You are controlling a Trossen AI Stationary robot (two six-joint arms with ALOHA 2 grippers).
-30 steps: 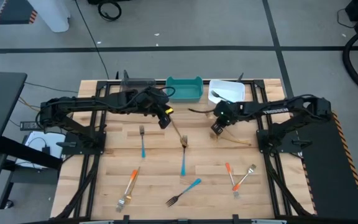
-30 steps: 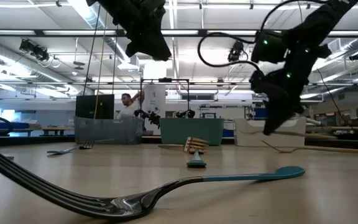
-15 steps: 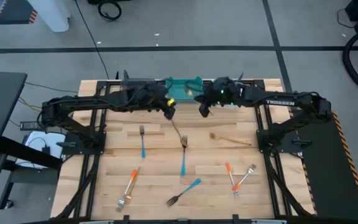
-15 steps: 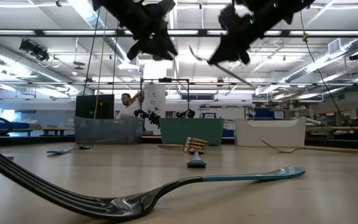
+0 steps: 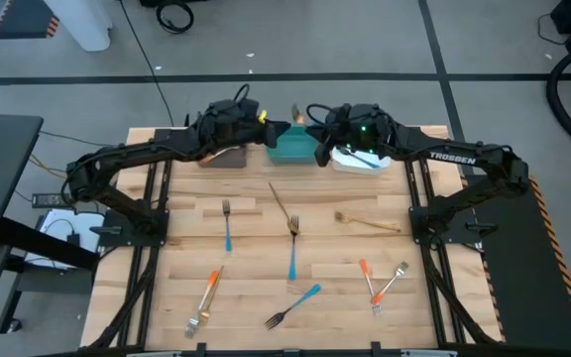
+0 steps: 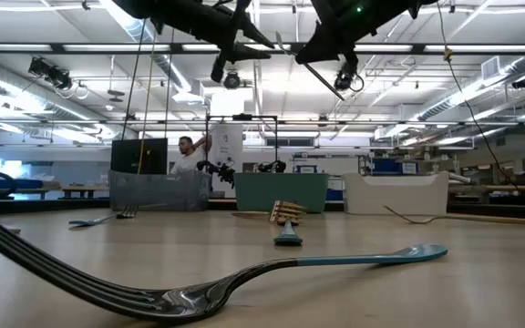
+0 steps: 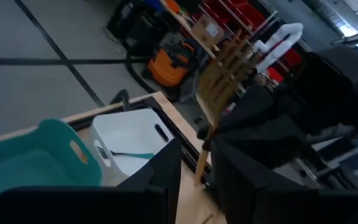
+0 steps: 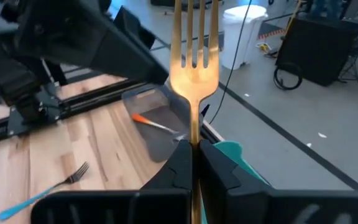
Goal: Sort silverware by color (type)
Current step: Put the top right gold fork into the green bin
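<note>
Right tool (image 8: 194,155) grips a gold fork (image 8: 195,56), tines away from it.

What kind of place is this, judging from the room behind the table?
Most likely a robotics lab or workshop in a large industrial hall. The low view shows a high ceiling with strip lights, benches with equipment and a person far behind the wooden table, which carries two robot arms.
</note>
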